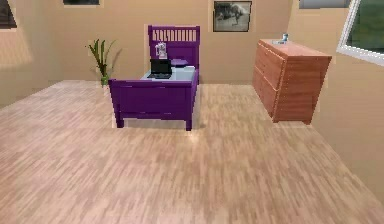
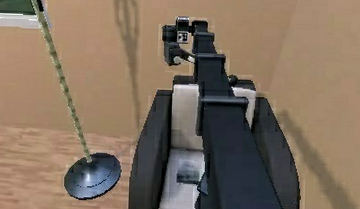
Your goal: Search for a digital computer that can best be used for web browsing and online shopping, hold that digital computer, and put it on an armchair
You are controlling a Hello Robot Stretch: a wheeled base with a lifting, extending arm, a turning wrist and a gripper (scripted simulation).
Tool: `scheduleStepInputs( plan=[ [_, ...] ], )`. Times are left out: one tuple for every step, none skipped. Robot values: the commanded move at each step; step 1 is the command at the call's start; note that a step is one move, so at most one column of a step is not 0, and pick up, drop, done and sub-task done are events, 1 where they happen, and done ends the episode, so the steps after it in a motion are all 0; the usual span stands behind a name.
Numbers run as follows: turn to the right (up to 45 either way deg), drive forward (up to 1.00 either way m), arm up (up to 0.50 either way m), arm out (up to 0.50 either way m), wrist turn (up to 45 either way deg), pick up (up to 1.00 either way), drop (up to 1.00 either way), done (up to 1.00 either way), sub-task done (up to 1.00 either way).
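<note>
Bare wall backs my claw, which carries nothing; finger setting cannot be told. Armchair sits just below claw. Dark laptop-like object lies on purple bed, well away from claw. Judgement: found, but pickup and placement both outstanding.

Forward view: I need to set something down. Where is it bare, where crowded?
Bare: dresser top nearer than the small object at its far end; floor between dresser and bed. Crowded: the bed's top, with a dark item.
</note>
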Motion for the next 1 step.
scheduleStepInputs(
  plan=[
    [0.0,0.00,0.00,-0.10,0.0,0.00,0.00,0.00,0.00]
  ],
)
